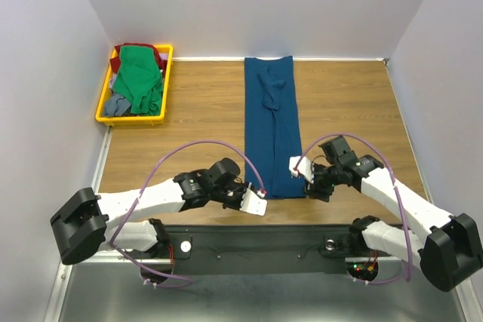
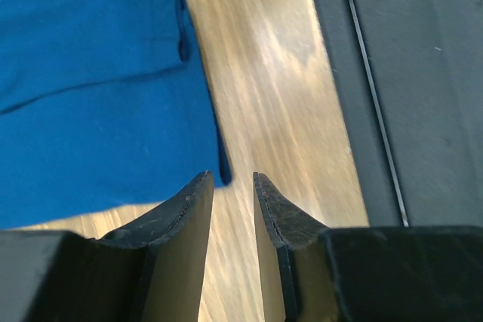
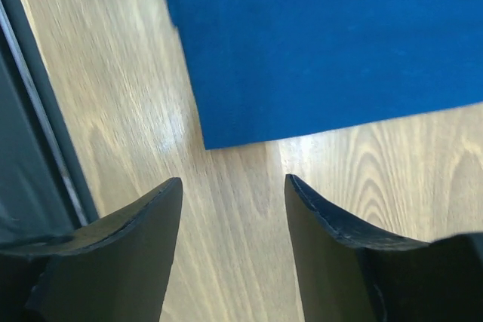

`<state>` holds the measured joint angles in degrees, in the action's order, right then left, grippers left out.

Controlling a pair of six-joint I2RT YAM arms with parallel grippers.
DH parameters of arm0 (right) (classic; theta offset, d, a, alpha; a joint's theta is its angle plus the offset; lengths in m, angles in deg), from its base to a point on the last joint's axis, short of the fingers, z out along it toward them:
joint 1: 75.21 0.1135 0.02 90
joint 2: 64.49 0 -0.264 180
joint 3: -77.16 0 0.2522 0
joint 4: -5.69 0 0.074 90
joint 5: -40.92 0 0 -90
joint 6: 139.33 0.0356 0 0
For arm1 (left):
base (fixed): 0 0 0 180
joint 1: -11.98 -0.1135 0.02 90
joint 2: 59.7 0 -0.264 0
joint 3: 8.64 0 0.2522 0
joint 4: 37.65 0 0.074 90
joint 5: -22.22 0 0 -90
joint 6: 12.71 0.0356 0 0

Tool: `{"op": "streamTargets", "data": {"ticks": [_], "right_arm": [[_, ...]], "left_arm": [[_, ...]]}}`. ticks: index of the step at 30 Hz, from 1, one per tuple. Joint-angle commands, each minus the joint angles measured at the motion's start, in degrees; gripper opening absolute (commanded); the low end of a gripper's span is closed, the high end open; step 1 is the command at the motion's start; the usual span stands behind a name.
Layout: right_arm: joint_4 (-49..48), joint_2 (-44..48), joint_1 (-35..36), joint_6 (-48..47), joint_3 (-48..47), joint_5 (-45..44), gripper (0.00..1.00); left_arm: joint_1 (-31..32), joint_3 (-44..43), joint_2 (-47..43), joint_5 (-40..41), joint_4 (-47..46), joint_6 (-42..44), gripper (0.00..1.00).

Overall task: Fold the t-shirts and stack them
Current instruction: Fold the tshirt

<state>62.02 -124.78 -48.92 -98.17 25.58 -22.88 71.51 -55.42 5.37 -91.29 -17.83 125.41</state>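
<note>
— Nearest, along the bottom edge of the top view?
— Black base rail (image 1: 264, 245), both arm bases mounted on it. Wooden table (image 1: 189, 111) beyond.

— Next, lower centre-left?
— Left gripper (image 1: 260, 205), low over the wood, pointed right at the near left corner of the blue t-shirt (image 1: 273, 126). In its wrist view, fingers (image 2: 189, 209) parted by only a narrow gap, bare wood in between, nothing held. Cloth corner just beside the tips; contact impossible to judge.

— And lower centre-right?
— Right gripper (image 1: 313, 188), pointed left, just beside the near right corner of the same shirt. In its wrist view, fingers (image 3: 143, 224) set noticeably wider apart, empty, only wood grain in the gap. Cloth corner a little beyond the tips, not touched.

— The shirt itself?
— Folded into a long narrow strip, flat on the table. Running from just above the two grippers in the middle of the frame up to the back wall at top centre. Near edge straight, a lumpy crease in the upper part.

— Farthest, upper left?
— Yellow plastic tray (image 1: 133, 120), beside the left wall near the back corner, well apart from the strip. Heaped inside, unfolded: green t-shirt (image 1: 139, 81) on top, dark red t-shirt (image 1: 130, 46) peeking out at the far end, grey-blue t-shirt (image 1: 117, 105) bunched at the near left corner.
</note>
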Motion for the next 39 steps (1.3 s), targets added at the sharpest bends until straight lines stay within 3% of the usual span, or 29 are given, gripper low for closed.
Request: {"op": "streamTargets", "data": {"ticks": [1, 19, 26, 33, 35, 39], "right_arm": [[-6.4, 2.7, 2.0, -7.3, 3.7, -2.4, 0.63], [-14.2, -2.1, 7.8, -15.8, 11.2, -4.0, 0.58], [-16.5, -2.5, 9.1, -17.3, 13.2, -5.2, 0.41], [-17.0, -2.5, 9.5, -17.3, 14.2, -6.9, 0.12], [-17.0, -2.5, 9.5, -16.9, 14.2, -6.9, 0.08], [-16.8, -2.1, 9.5, -15.7, 13.8, -7.0, 0.01]], "left_arm": [[0.7, 1.1, 1.4, 0.8, -5.8, 0.3, 0.4], [1.0, 0.5, 8.1, 1.4, -7.0, 4.1, 0.43], [0.9, 0.5, 10.5, 2.6, -6.6, 7.4, 0.43], [0.9, -1.3, 15.4, 4.4, -6.2, 7.8, 0.43], [0.9, -1.5, 16.6, 5.0, -6.4, 7.4, 0.48], [0.9, -1.6, 16.8, 5.4, -6.7, 6.9, 0.48]]}}
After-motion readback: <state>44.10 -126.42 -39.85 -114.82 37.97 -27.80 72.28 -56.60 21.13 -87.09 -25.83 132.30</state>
